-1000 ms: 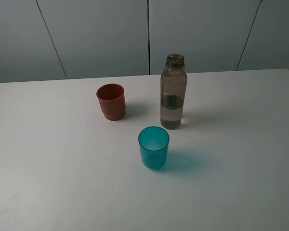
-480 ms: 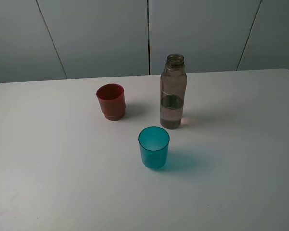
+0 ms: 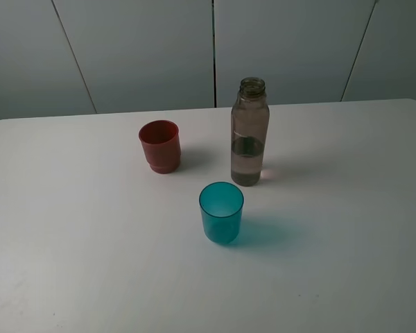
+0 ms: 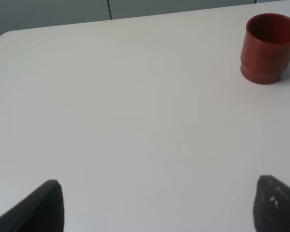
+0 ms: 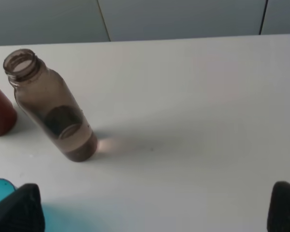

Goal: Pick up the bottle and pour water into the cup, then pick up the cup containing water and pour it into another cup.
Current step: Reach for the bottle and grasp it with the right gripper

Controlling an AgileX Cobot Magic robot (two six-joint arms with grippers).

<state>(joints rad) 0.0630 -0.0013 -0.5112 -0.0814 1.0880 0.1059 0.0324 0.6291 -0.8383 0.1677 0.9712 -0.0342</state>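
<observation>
The tall smoky grey-brown bottle (image 3: 249,132) stands upright and capless near the middle of the white table (image 3: 347,229), with some water in its lower part; it also shows in the right wrist view as the bottle (image 5: 50,106). In front of it stands the teal cup (image 3: 221,212), whose edge shows in the right wrist view as the teal cup (image 5: 1,187). To the bottle's left is the red-brown cup (image 3: 159,146), also the red-brown cup (image 4: 269,48). My left gripper (image 4: 157,208) and right gripper (image 5: 154,212) are open, holding nothing, away from all three, outside the high view.
Grey wall panels (image 3: 215,48) rise behind the table's far edge. The table's rounded left corner (image 4: 2,38) shows in the left wrist view.
</observation>
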